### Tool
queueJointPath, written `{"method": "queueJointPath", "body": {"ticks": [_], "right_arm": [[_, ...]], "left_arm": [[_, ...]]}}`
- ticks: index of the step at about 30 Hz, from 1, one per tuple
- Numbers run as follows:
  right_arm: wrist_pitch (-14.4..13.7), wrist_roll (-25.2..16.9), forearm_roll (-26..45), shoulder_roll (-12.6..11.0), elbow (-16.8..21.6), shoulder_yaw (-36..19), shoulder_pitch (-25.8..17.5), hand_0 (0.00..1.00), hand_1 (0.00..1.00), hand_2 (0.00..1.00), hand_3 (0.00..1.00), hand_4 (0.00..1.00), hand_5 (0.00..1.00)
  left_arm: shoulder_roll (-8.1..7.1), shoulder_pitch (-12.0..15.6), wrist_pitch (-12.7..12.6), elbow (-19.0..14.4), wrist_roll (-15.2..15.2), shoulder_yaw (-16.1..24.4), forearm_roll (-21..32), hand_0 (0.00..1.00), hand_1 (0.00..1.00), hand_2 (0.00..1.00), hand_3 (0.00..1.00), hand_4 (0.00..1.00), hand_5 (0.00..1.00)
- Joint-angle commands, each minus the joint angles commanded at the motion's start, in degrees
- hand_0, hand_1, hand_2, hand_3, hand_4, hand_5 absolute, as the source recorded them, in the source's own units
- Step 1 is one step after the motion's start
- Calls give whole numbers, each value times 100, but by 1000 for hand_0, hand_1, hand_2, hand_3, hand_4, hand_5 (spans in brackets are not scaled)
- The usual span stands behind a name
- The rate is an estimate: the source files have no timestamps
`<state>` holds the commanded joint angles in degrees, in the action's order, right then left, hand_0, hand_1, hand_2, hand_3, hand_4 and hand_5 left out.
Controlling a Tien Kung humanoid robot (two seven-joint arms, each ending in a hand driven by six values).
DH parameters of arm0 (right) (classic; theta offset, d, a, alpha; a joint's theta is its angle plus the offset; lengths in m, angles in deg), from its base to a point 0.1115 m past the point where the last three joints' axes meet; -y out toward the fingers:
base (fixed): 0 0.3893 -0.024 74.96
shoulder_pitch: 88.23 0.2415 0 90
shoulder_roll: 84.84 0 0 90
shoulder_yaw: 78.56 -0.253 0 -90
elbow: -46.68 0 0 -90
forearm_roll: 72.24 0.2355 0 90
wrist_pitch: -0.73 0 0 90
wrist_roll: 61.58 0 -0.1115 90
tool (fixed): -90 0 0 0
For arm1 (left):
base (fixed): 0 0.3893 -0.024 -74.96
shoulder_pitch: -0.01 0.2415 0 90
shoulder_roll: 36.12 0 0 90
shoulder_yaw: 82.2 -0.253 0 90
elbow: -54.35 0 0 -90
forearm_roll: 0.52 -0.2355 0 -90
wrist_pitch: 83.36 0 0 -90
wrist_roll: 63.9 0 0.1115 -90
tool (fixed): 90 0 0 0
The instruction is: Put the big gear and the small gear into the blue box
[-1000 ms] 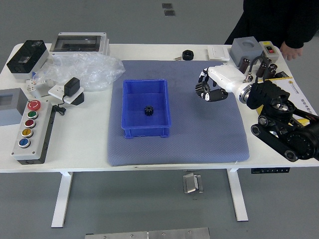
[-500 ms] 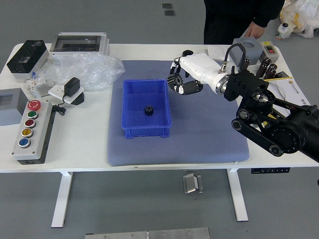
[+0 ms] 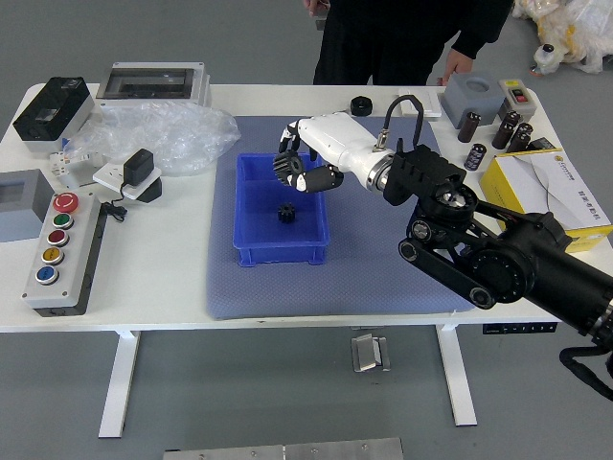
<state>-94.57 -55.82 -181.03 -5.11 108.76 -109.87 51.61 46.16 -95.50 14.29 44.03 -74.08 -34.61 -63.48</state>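
Right hand: in from the right (image 3: 335, 139), fingers closed around the big gear, held above the far part of the blue box
Big gear: dark, toothed (image 3: 287, 169), in the right hand's grip – over the box, near its far wall
Small gear: black (image 3: 286, 213), inside the blue box, right of the middle
Blue box: open-topped (image 3: 280, 254), on the blue-grey mat (image 3: 383, 287), left of the mat's middle
Person: far side, dark clothes (image 3: 378, 43); one hand (image 3: 458, 65) hangs just beyond the far edge by the grey bin (image 3: 472, 98), other hand (image 3: 313, 6) at the picture's top, partly cut off – cannot tell what it does
Round black part: far edge of mat (image 3: 361, 105)
Right side: black cylinders (image 3: 467, 126), yellow box with white top (image 3: 546, 192)
Left side: button panel (image 3: 65, 249), coloured buttons in a row; clear plastic bag (image 3: 158, 132) farther back
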Motion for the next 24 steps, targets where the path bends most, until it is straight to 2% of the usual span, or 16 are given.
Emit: {"method": "queueJointPath", "body": {"ticks": [6, 7, 12, 13, 18, 19, 24], "right_arm": [[-16, -30, 44, 104, -95, -8, -93, 592, 438, 502, 603, 546, 163], [-9, -37, 56, 113, -110, -16, -101, 541, 437, 522, 617, 653, 236], [55, -76, 110, 134, -169, -83, -110, 541, 437, 522, 617, 653, 236], [71, -87, 121, 134, -179, -99, -109, 494, 481, 616, 684, 806, 390], [155, -142, 161, 135, -217, -170, -108, 494, 481, 616, 684, 806, 390], [170, -152, 170, 133, -222, -179, -109, 522, 510, 665, 767, 859, 457], [218, -181, 205, 134, -232, -203, -116, 522, 510, 665, 767, 859, 457]], "left_arm": [[16, -6, 1, 0, 2, -5, 5, 901, 890, 859, 869, 789, 332], [17, -8, 0, 0, 4, -8, 8, 901, 890, 859, 868, 789, 331], [17, -7, 0, 0, 0, -6, 7, 901, 890, 859, 868, 789, 331], [16, -7, 0, 0, 1, -7, 9, 901, 890, 859, 869, 789, 332], [21, -10, 1, 0, 2, -6, 7, 901, 890, 859, 869, 789, 332], [21, -10, 0, 0, 4, -9, 9, 902, 890, 859, 869, 789, 332], [18, -3, 1, 0, 0, -12, 8, 902, 890, 859, 869, 789, 332]]}}
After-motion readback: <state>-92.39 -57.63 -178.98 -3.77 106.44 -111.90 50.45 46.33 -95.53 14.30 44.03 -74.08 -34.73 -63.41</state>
